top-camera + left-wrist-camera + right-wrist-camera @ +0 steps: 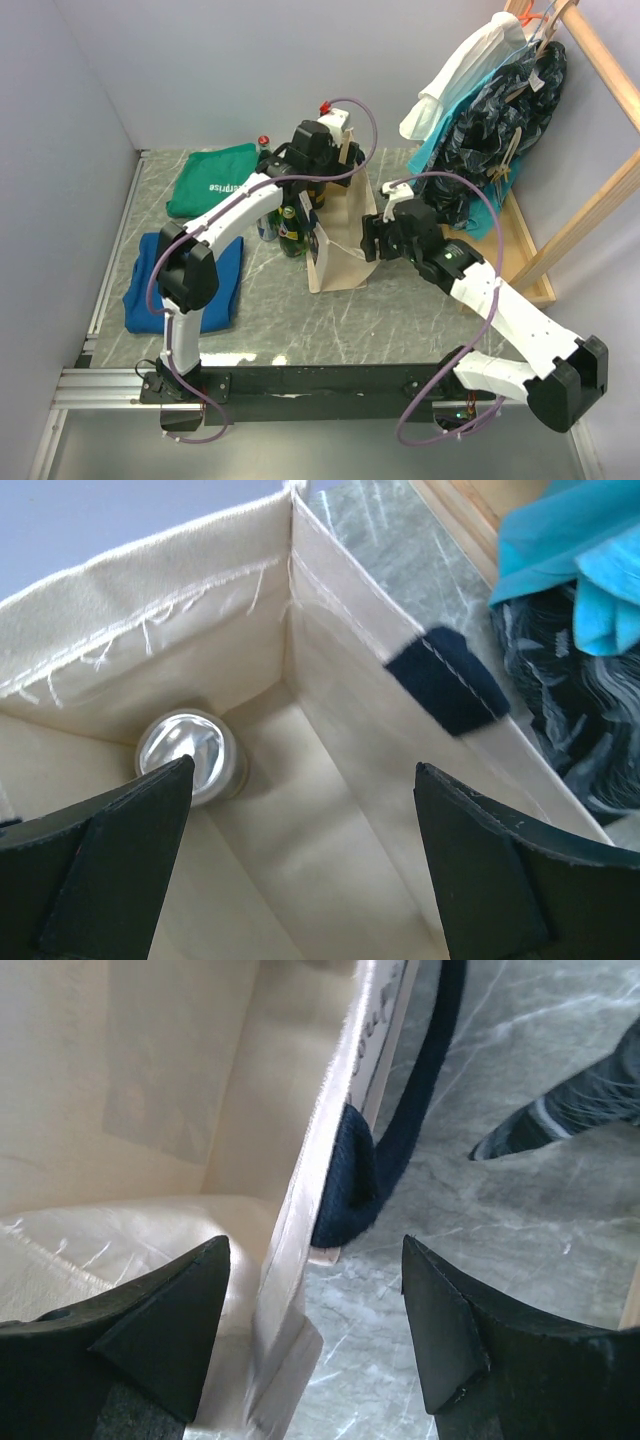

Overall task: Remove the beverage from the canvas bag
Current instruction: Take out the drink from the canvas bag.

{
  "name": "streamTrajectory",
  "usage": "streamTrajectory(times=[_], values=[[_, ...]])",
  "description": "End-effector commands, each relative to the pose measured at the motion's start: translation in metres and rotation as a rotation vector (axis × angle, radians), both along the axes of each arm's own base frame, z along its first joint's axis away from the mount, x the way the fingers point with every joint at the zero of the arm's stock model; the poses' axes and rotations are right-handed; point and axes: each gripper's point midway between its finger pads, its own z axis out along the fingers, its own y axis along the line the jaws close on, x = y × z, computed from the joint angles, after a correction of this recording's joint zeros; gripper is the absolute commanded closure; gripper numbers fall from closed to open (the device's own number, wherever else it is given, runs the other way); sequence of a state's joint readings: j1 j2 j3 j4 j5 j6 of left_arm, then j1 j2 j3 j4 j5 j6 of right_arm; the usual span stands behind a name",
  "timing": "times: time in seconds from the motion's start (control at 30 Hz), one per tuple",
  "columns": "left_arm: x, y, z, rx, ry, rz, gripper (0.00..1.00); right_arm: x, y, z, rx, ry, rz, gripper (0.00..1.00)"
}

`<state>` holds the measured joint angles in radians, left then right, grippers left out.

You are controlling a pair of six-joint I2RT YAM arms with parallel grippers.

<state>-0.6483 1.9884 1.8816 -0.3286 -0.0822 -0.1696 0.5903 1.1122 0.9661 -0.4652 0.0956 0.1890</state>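
Note:
The cream canvas bag [340,255] stands open-topped mid-table. Deep in one inner corner, the left wrist view shows the round silver top of the beverage [190,750]. My left gripper [318,180] hovers over the bag's far end, open [304,768], with nothing between its fingers; the left finger [110,850] partly covers the beverage's top. My right gripper [368,238] is at the bag's right rim. It is open [315,1250] and straddles the bag wall [300,1210], one finger inside and one outside, neither visibly pressing on it. A navy handle [430,1080] hangs just beyond.
Green glass bottles [291,225] stand against the bag's left side, and a red-capped bottle [264,142] is behind them. A green cloth [212,178] and a blue cloth [185,280] lie at the left. Clothes on a wooden rack [500,100] crowd the right back.

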Motion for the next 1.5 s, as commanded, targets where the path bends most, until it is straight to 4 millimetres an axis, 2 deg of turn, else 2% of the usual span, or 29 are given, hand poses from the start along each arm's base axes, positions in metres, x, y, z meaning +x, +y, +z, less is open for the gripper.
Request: streamTrajectory(times=[0.0, 0.23, 0.43, 0.67, 0.8, 0.87, 0.97, 1.13, 1.3, 1.47], values=[[0.014, 0.006, 0.017, -0.003, -0.049, 0.053, 0.04, -0.001, -0.007, 0.021, 0.033, -0.093, -0.027, 0.24], [0.020, 0.008, 0.013, 0.002, -0.051, 0.076, 0.04, 0.000, -0.015, 0.036, 0.060, -0.162, -0.065, 0.24], [0.025, 0.009, 0.012, 0.007, -0.052, 0.088, 0.04, 0.002, -0.024, 0.040, 0.056, -0.188, -0.114, 0.23], [0.030, 0.009, -0.004, 0.041, -0.020, 0.105, 0.04, 0.002, -0.030, 0.046, 0.065, -0.218, -0.146, 0.23], [0.029, 0.008, -0.004, 0.031, -0.017, 0.103, 0.04, 0.003, -0.038, 0.053, 0.074, -0.257, -0.185, 0.23], [0.028, 0.008, -0.001, 0.024, -0.019, 0.101, 0.04, 0.005, -0.042, 0.056, 0.072, -0.272, -0.210, 0.18], [0.027, 0.008, 0.004, 0.013, -0.027, 0.101, 0.04, 0.008, -0.039, 0.062, 0.077, -0.277, -0.206, 0.18], [0.025, 0.009, 0.012, 0.008, -0.040, 0.096, 0.04, 0.020, -0.026, 0.087, 0.129, -0.316, -0.187, 0.18], [0.026, 0.013, 0.006, 0.032, -0.029, 0.107, 0.04, 0.030, -0.018, 0.109, 0.138, -0.355, -0.167, 0.18], [0.029, 0.015, -0.004, 0.035, -0.008, 0.128, 0.04, 0.029, -0.012, 0.125, 0.148, -0.377, -0.126, 0.18]])
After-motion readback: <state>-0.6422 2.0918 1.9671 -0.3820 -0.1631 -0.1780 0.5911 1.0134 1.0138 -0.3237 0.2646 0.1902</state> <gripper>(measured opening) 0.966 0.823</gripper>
